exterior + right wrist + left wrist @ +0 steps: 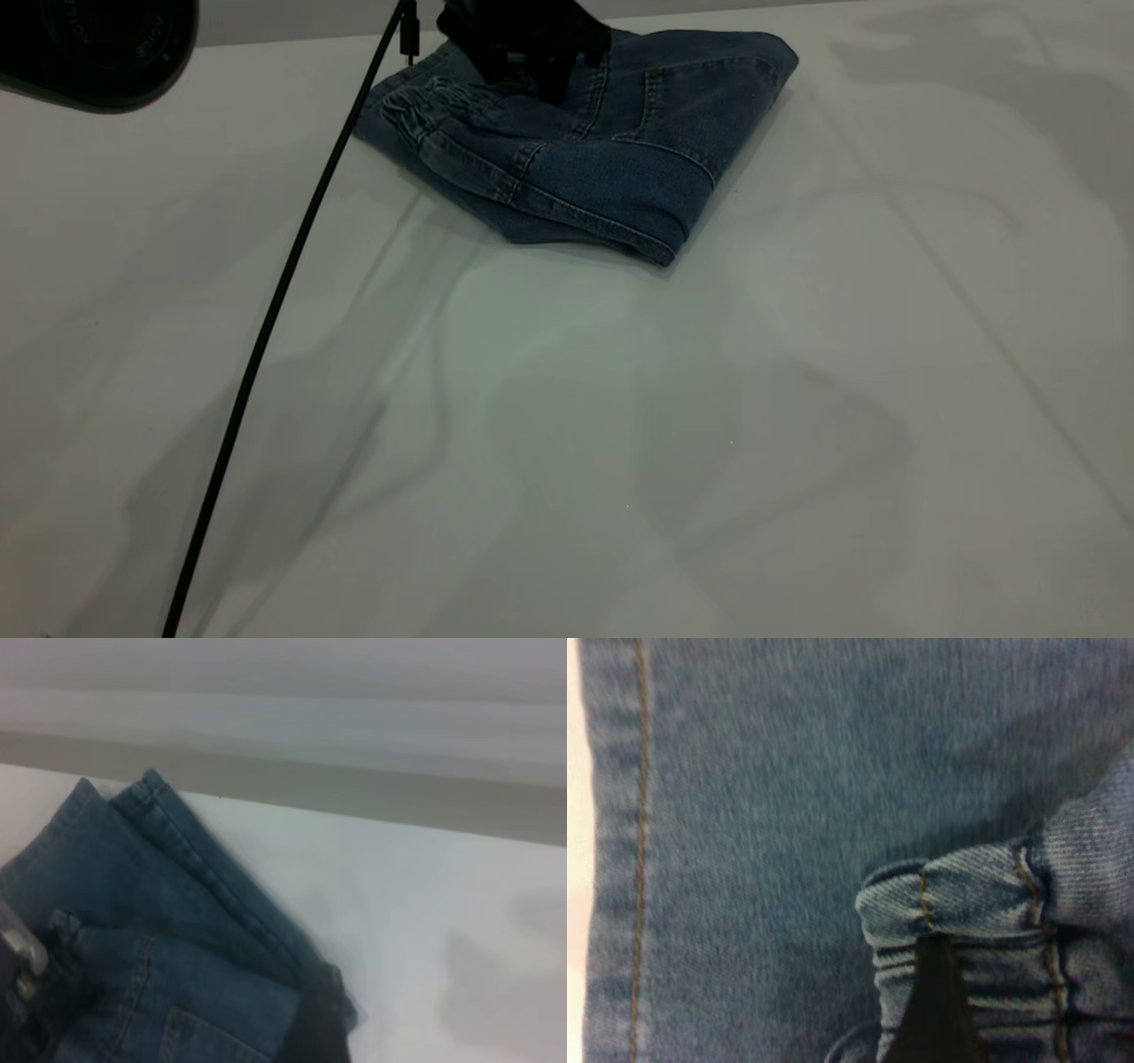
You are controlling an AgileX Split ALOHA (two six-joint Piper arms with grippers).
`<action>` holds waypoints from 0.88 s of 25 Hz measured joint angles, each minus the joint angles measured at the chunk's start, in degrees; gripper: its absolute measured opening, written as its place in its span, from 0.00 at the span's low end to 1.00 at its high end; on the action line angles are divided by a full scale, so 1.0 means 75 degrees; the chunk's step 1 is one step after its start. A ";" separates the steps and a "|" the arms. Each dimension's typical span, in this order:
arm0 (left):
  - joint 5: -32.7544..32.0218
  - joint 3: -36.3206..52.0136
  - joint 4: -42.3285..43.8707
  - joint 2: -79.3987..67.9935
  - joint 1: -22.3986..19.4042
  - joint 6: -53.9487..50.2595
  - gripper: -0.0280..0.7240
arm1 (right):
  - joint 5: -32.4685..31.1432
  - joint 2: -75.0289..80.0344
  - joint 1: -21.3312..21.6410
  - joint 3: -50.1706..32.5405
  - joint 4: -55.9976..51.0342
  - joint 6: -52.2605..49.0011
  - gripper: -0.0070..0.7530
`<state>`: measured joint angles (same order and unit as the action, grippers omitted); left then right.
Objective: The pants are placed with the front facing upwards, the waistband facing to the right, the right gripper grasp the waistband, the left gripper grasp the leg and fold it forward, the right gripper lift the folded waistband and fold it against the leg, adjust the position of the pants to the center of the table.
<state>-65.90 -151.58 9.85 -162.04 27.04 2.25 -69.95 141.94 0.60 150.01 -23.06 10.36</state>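
at the far edge of the table [567, 425]: the pants [620, 151] lie folded into a compact denim bundle, back pocket up, well off toward the far side and not at the centre.
waistband [425, 106]: ruched elastic band on the bundle's left end in the exterior view, laid over the leg layers; tan stitching shows.
left gripper [532, 44]: black mass pressed down on top of the bundle near the waistband; in its wrist view one dark fingertip [935, 1010] lies on the gathered band. how far the fingers are spread, and whether cloth is pinched, i cannot tell.
right gripper [323, 1036]: only a dark tip at the fold's corner in its own wrist view; opening and hold cannot be told.
stage, my reading: folds look done; the shift to centre looks not yet done.
risk 1: dragging from one point on the top layer could peel the waistband flap open, since the layers are only stacked.
risk 2: denim may grip the matte top, so the bottom layer lags and the bundle skews or bunches.
risk 3: a lift with a fingertip caught in the ruching could hoist the flap.
risk 4: the black cable [283, 292] slants across the near left and could snag a moving arm.
surface: plain matte white-grey tabletop, faint creases and soft shadows.
room: pale wall band behind the table's far edge; a dark round housing [97, 44] at the exterior view's upper left.
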 joint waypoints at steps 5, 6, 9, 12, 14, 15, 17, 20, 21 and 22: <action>-0.0523 0.0000 0.0000 0.0010 0.0000 0.0000 0.66 | 0.0000 0.0000 0.0000 0.0000 0.0000 0.0000 0.78; -0.0523 0.0000 -0.0010 0.0028 0.0000 0.0000 0.66 | 0.0000 0.0000 0.0000 0.0000 0.0000 0.0000 0.78; -0.0611 0.0013 -0.0330 0.0174 -0.0006 0.0000 0.66 | 0.0000 0.0000 0.0000 0.0000 0.0000 0.0000 0.78; -0.0639 0.0041 -0.0818 0.0480 -0.0006 0.0074 0.66 | 0.0000 0.0000 0.0000 0.0000 0.0000 0.0000 0.78; -0.0581 0.0227 -0.1011 0.0751 0.0001 0.0124 0.66 | 0.0000 0.0000 0.0000 0.0000 0.0000 0.0000 0.78; -0.0575 0.0353 -0.1012 0.0909 0.0001 0.0133 0.66 | 0.0000 0.0000 0.0000 0.0000 0.0000 0.0000 0.78; -0.0575 0.0650 -0.0913 0.1152 -0.0008 0.0210 0.66 | 0.0000 0.0000 0.0000 0.0000 0.0007 0.0034 0.78; -0.0545 0.0988 -0.0873 0.1219 -0.0025 0.0236 0.66 | 0.0000 0.0000 0.0000 0.0000 0.0005 0.0034 0.78; -0.0534 0.1127 -0.0881 0.1219 -0.0025 0.0243 0.66 | 0.0000 0.0000 0.0000 0.0000 0.0005 0.0034 0.78; -0.0534 0.1246 -0.0890 0.1202 -0.0025 0.0280 0.66 | 0.0000 0.0000 0.0000 0.0000 0.0005 0.0034 0.78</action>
<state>-69.91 -142.23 3.18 -153.03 26.85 4.35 -69.95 141.94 0.60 150.01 -23.02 10.61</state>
